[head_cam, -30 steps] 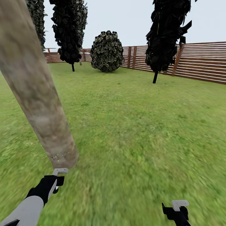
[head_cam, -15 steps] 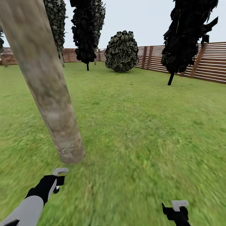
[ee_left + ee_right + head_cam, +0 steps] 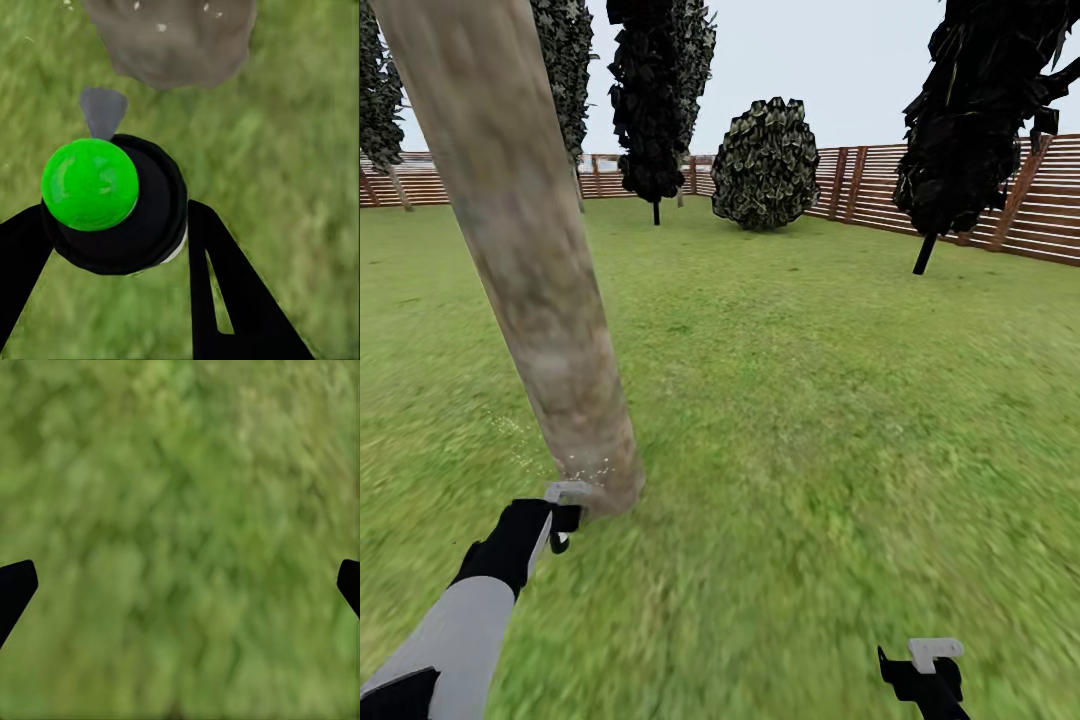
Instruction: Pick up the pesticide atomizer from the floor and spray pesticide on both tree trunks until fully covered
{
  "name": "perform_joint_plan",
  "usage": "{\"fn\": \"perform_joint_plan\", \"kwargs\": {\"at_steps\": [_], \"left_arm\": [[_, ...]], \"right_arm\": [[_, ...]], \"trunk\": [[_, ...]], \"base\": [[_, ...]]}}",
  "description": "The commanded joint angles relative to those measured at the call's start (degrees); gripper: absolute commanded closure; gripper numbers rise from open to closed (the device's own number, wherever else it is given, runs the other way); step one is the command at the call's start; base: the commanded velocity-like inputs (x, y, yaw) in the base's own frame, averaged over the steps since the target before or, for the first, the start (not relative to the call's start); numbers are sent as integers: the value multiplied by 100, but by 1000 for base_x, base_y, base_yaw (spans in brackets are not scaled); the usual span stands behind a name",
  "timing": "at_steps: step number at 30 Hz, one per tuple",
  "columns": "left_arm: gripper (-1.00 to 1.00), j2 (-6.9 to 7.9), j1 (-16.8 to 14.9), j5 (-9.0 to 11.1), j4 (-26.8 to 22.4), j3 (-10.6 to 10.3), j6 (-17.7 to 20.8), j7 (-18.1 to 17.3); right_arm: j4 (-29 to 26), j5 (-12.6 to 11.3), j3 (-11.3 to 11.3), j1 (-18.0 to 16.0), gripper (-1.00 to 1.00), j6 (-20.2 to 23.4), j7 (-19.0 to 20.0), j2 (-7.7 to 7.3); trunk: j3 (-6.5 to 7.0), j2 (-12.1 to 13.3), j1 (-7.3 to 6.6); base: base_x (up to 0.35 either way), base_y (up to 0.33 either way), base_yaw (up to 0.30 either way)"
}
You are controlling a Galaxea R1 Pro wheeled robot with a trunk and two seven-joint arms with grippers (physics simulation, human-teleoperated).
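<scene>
Left gripper [image 3: 560, 505] grasps spray bottle [image 3: 112, 202] between black fingers [image 3: 225, 292]; bottle's green cap faces wrist camera, grey nozzle aims straight at tree trunk [image 3: 535, 270] base, just ahead, nearly touching. Trunk leans up and away over grass [image 3: 810, 400]. Right gripper [image 3: 920, 665] hangs low, well apart, fingers spread, empty. Left arm clearly nearer trunk.

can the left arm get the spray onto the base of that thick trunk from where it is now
Probably yes. The left gripper holds the pesticide atomizer right beside the tree trunk, nozzle toward its base, with nothing between them. Whitish specks already dot the bark there.
</scene>
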Motion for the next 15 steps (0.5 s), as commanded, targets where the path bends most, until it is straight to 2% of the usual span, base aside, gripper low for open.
{"fn": "perform_joint_plan", "kwargs": {"at_steps": [1,3,4,7,9,10,14,15], "left_arm": [[100,213,0,46,-10,5,6,-180],[100,454,4,49,-17,5,5,-408],[100,496,5,45,-20,-4,8,-459],[100,436,2,36,-34,-26,12,-545],[100,202,-26,27,-42,-118,13,-550],[100,153,-86,24,-42,-179,27,-555],[100,222,-239,17,-41,-231,309,-589],[100,351,-314,24,-39,-235,364,-600]], "right_arm": [[3,0,0,0,-100,1,-1,0],[4,0,0,1,-100,1,-2,0],[3,0,0,2,-100,1,-2,0],[3,0,0,1,-100,2,-2,0],[-1,-2,0,2,-100,2,-2,0],[-3,-5,0,4,-100,2,-2,0],[-3,-2,0,1,-100,2,-2,0],[0,-1,0,1,-100,2,-2,0]], "trunk": [[0,0,0],[0,0,0],[0,0,0],[0,0,0],[0,0,0],[0,0,0],[0,0,0],[0,0,0]], "base": [[0,0,0],[0,0,0],[0,0,0],[0,0,0],[0,0,55],[0,0,206],[0,0,258],[0,0,275]]}}
